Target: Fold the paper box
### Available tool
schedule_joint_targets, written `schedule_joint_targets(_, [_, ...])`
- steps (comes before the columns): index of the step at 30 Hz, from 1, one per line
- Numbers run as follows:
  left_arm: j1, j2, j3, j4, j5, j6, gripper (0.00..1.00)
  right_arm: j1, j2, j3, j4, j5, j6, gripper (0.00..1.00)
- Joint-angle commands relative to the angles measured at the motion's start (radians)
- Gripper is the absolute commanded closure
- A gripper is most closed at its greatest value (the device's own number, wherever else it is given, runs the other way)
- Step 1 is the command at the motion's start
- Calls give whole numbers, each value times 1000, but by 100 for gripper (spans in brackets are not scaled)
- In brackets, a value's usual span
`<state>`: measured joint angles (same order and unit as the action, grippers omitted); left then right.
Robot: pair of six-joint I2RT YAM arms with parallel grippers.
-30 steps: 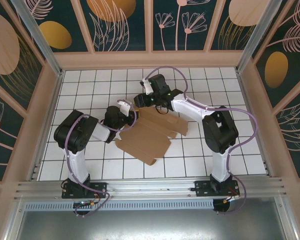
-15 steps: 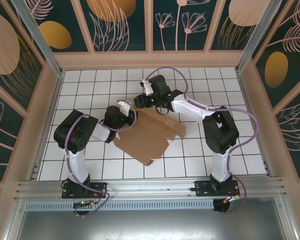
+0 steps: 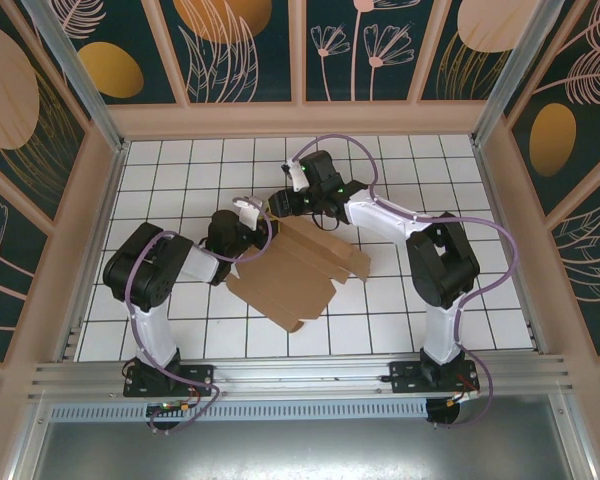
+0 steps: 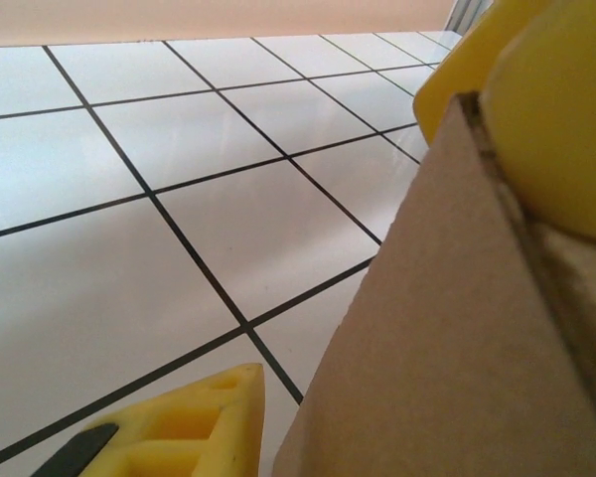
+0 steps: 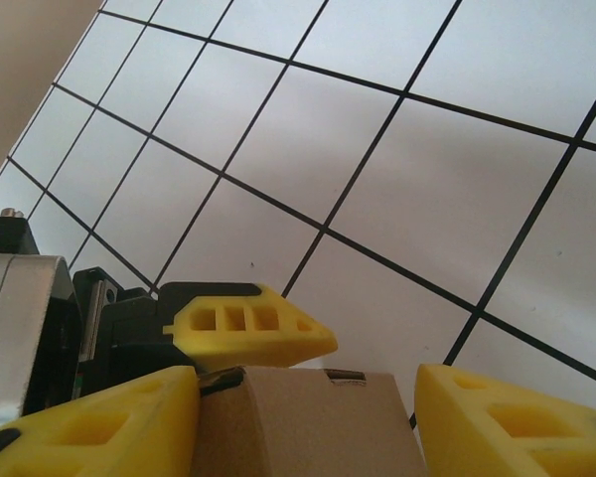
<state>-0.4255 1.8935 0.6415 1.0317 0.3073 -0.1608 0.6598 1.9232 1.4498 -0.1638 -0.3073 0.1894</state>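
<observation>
readable text: none | labels, brands: none | numbers, signs: none

Top camera looks down; 2 wrist cameras closely face the paper box (image 3: 292, 276).

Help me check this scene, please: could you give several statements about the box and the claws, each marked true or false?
1. The paper box lies on the white tiled floor. True.
2. The paper box is made of white plastic. False: it is brown cardboard.
3. Cardboard sits between the fingers of the right claw. True.
4. The left claw is at the box's near right corner. False: it is at the box's far left edge, close to the right claw.
</observation>
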Motion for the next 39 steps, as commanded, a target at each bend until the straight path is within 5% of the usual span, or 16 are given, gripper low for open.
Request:
schedule_joint_targets(1, [1,-39,3,21,3,4,85,-5,16,-51,-126,21,-5,41])
schedule_joint_targets(3, [0,-41,6,15,9,4,100,-6,18,-52,-127,19,-5,41])
schedule_joint_targets(7, [1,-41,6,9,12,2,100,-6,15,-54,-125,17,-1,41])
schedule_joint_targets(10, [1,-46,1,16,4,-2,76,-6,13,-54,-124,17,-1,41])
schedule_joint_targets(21, [1,-119,-37,40,-37,6,71,-15,6,-73,-110,3,13,41])
schedule_joint_targets(29, [1,-94,-22,92,6,-51,79,-15,10,-77,-105,-7,18,41])
schedule_joint_targets(33, [1,-89,-22,101,1,-63,100,-15,10,-79,-103,-10,19,41])
schedule_joint_targets(39, [1,-96,-29,80,-16,-42,95,-14,4,-76,-100,-12,22,41])
